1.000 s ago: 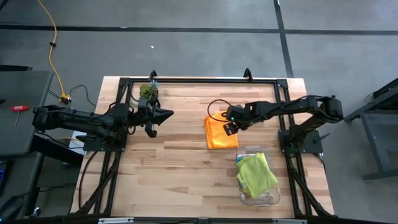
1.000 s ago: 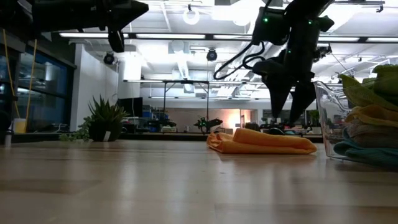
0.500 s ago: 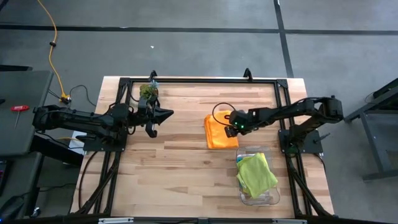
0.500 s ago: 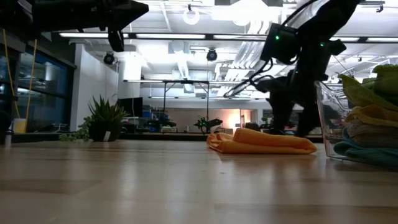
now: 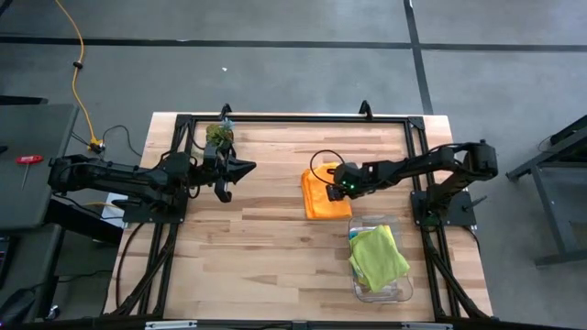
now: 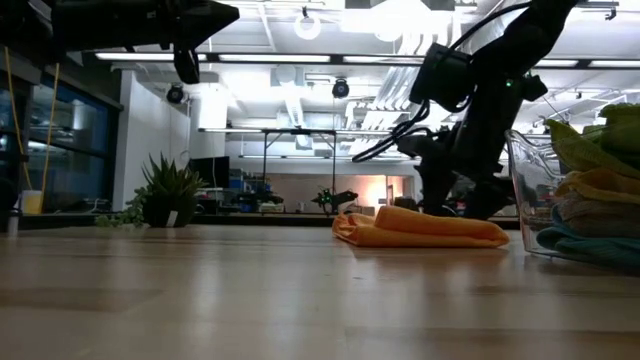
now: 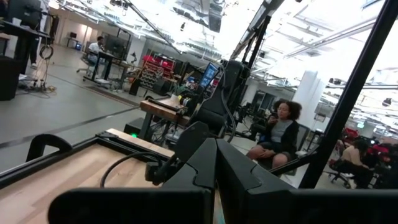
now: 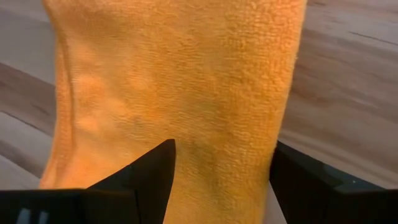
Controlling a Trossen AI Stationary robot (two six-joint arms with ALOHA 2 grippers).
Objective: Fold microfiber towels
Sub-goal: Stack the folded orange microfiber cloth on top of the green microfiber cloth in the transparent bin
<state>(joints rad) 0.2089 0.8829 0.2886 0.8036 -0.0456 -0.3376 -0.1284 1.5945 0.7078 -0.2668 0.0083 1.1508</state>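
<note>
A folded orange towel (image 5: 321, 195) lies flat near the table's middle. My right gripper (image 5: 338, 191) is open and low over the towel's right part. In the right wrist view one finger (image 8: 149, 171) stands over the towel (image 8: 186, 81) and the other (image 8: 305, 180) stands at its edge. In the low view the fingertips are hidden behind the towel (image 6: 420, 228). My left gripper (image 5: 244, 169) is shut and empty, raised at the table's left. A lime green towel (image 5: 377, 255) tops a pile in the clear bin (image 5: 397, 291). Yellow (image 6: 598, 186) and teal (image 6: 590, 246) towels lie under it. A grey-brown towel shows between them. My right gripper comes at the orange towel's right part (image 8: 217, 134) slanting down from the table's right side, with its fingers spread. The towel lies flat on the table. I cannot tell whether the fingertips touch the cloth.
A small dark-green plant (image 5: 218, 135) stands at the table's far left. The clear bin stands at the near right, close to the orange towel. A black frame (image 5: 293, 117) runs round the table. A person (image 7: 283, 134) sits in the room beyond.
My right gripper has come down from above the orange towel to table height at the towel's right part, tipping lower as it went. The towel has kept its place and shape.
</note>
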